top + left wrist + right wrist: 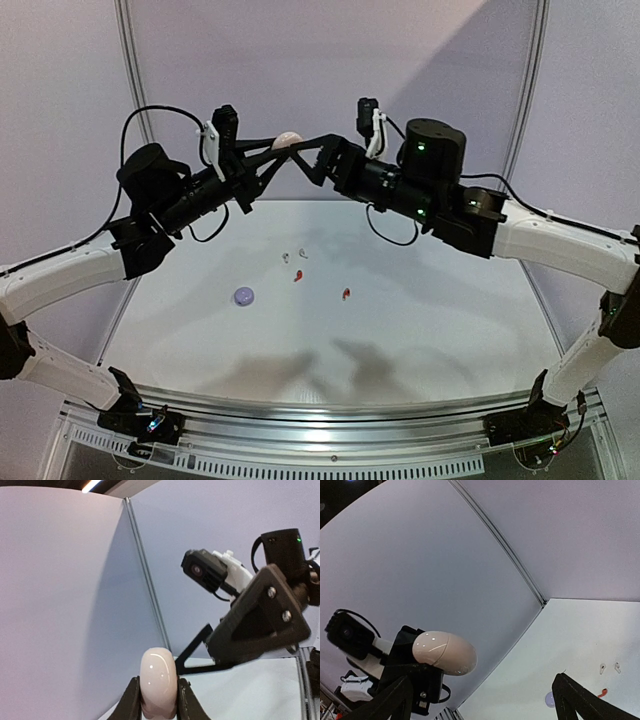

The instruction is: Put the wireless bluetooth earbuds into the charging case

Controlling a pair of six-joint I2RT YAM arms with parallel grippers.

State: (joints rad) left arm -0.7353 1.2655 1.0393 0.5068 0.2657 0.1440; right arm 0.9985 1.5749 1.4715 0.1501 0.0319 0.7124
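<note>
Both arms high above counter (450, 330), pincers meeting at far centre.
- Left pincer (283, 150): pinching pale pink charging case (288, 139) by its sides; case closed, seam visible.
- Right pincer (303, 160): spread wide, tips near case, not gripping it.
- Mid-counter: left white earbud (287, 257) and right white earbud (303, 253) side by side; left red earbud (298, 276) just nearer; right red earbud (346, 294) farther right.
- Lilac round case (244, 295): left of earbuds, apart, lid shut.
</note>
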